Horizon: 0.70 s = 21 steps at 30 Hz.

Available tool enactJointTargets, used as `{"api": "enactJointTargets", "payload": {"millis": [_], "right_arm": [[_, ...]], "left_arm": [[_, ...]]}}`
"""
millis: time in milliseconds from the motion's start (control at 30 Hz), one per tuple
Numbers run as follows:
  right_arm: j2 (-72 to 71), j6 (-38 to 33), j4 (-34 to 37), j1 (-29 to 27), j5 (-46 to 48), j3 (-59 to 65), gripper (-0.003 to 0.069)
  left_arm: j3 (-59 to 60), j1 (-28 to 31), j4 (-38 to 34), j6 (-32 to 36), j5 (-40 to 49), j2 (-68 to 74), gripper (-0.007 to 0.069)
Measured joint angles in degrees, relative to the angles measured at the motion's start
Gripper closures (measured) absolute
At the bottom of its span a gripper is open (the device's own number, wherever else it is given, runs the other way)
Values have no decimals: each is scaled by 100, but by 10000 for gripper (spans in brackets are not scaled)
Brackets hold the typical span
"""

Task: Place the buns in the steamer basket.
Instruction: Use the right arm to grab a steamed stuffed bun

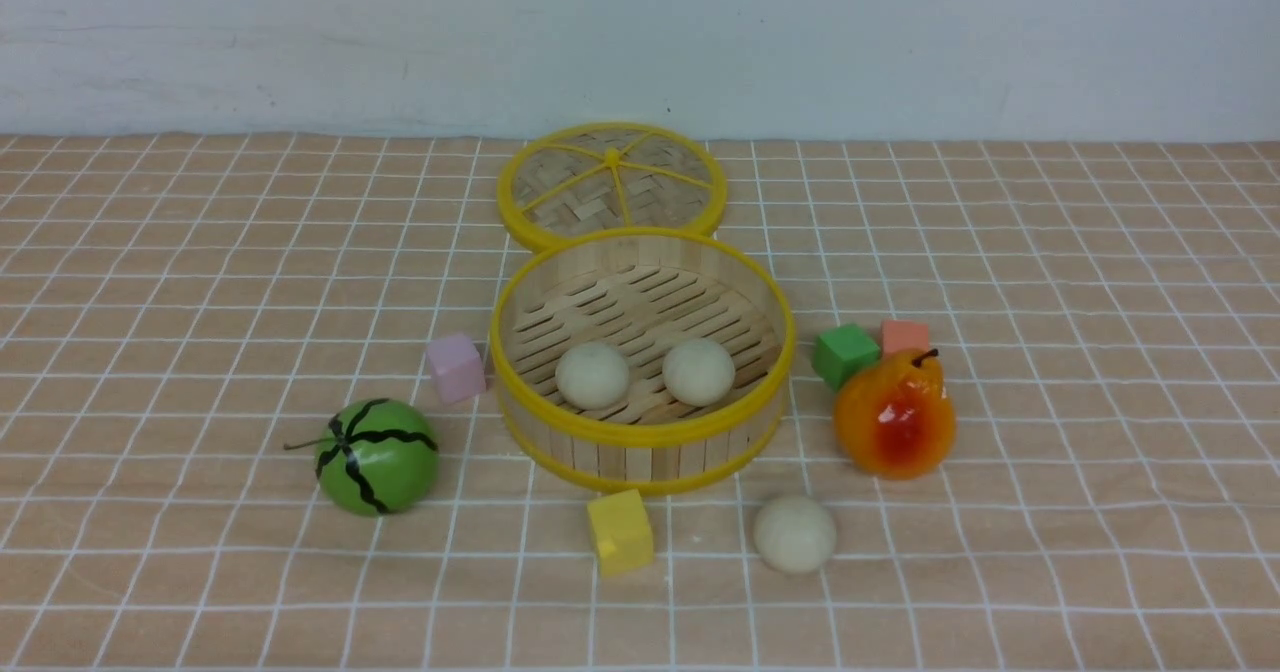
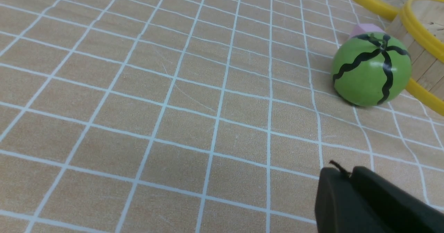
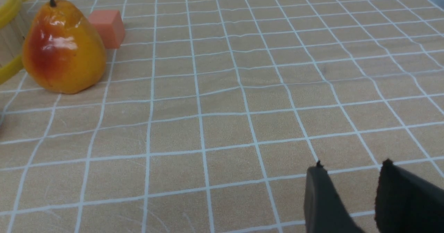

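Left fingers [image 2: 350, 182]: pressed together at the tips with nothing between them, over bare checked desk [image 1: 200, 252], well apart from the green black-striped melon ball [image 2: 372, 70].
Right fingers [image 3: 333, 205]: spread with a clear gap, empty, well apart from the glossy orange-red pear [image 3: 62, 49].
Buns in place: two of the three smooth, matte, off-white round buns [image 1: 593, 374] [image 1: 698, 371] lie side by side on the slatted floor of the round bamboo steamer basket [image 1: 640, 460] with yellow rims.
Loose bun [image 1: 795, 533]: on the desk just in front of the steamer basket, between the yellow cube [image 1: 620, 530] and the pear.
Loose bun against fingers: it shows in neither wrist view, so its distance from either pair cannot be told. It lies right of the basket's middle, so it likely suits the right fingers.
Handling: probably light and slightly soft. Being round, it may roll if nudged, though the matte skin should grip fairly.
Hold: from above, across the widest middle, with a gentle squeeze.
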Motion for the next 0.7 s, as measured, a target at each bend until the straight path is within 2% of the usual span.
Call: {"api": "enactJointTargets", "payload": {"millis": [233,333,533,700], "right_arm": [[0,0,0,0,-92,8,418],[0,88,0,0,-670,62,418],[0,572,0,0,-2531,62,418],[0,617,0,0,-3384,62,418]], "left_arm": [[0,0,0,0,0,0,578],[0,0,0,0,0,0,576],[0,0,0,0,0,0,568],[0,0,0,0,0,0,567]]}}
